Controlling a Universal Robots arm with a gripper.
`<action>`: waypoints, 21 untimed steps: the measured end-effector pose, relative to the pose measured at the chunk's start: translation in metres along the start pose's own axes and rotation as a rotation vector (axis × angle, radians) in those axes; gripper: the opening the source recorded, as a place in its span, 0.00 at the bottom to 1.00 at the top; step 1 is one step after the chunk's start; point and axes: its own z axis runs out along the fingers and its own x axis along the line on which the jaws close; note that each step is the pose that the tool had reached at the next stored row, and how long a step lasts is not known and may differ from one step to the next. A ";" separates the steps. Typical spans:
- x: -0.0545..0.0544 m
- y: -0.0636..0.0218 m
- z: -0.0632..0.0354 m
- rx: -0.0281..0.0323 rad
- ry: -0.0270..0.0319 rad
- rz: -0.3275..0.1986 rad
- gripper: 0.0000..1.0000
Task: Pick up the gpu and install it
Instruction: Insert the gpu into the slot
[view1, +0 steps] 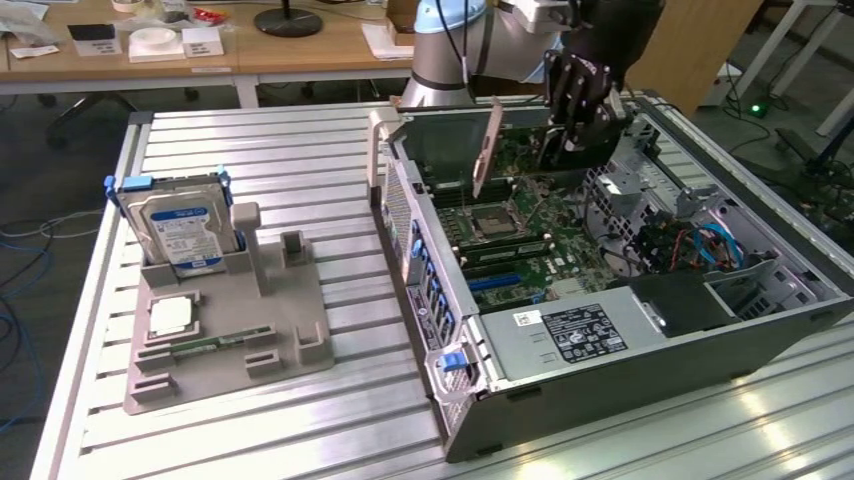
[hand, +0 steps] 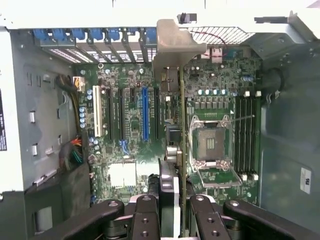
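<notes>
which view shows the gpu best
Exterior view: the gpu shows its broad side, held upright in the claw over the case. The wrist view sees it edge-on, as a thin line.

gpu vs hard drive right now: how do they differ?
The gpu is clamped in the gripper over the motherboard inside the case; the hard drive stands in the grey holder on the table. The gpu is a thin dark card with a metal bracket; the hard drive is a thicker silver block with a blue label. Both stand on edge.
</notes>
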 end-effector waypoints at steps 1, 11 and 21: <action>0.000 0.0000 0.0018 0.0000 0.0000 0.000 0.28; 0.006 0.0084 0.0190 0.0005 0.0009 0.013 0.28; 0.015 0.0147 0.0357 -0.0002 0.0015 0.020 0.28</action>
